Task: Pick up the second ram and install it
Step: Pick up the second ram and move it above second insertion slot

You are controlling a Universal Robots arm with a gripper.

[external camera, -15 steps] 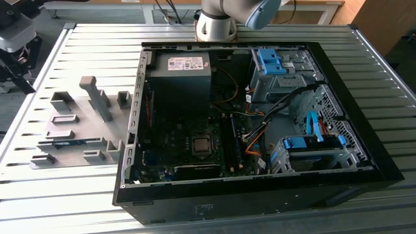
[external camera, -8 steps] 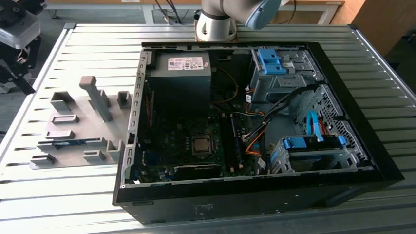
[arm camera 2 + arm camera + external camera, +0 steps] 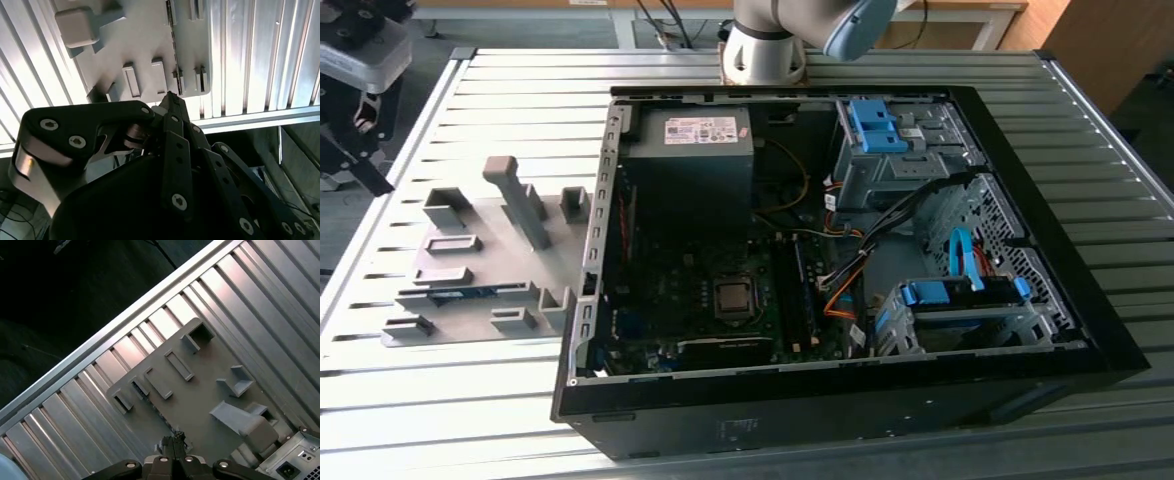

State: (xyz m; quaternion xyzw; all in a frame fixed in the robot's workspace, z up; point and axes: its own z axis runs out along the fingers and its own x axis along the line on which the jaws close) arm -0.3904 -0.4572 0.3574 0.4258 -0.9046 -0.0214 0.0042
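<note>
Lying in a long slot of the grey fixture plate [image 3: 487,260], on the exterior view's left, is the second ram [image 3: 460,293] — it looks like a thin blue strip. Grey blocks and one tall post [image 3: 520,205] stand up from the plate around it. The plate sits on the ribbed metal counter [image 3: 480,400], just beside the open computer case [image 3: 854,425].

The jaws hang up above that plate and do not touch the ram. In both wrist views the two black fingertips [image 3: 170,100] [image 3: 172,441] are pressed together, so the jaws are closed. Nothing can be seen between them.

Inside the case, going toward the exterior view's right, comes the dark power supply [image 3: 687,170]. Then comes the motherboard [image 3: 654,290] with its square chip socket [image 3: 734,297], and then bunches of coloured wires [image 3: 841,290]. Furthest right are the bright blue drive brackets [image 3: 874,125] — one up by the far end of the case and one lower down. The robot arm's base [image 3: 767,50] stands at the far side of the case.
</note>
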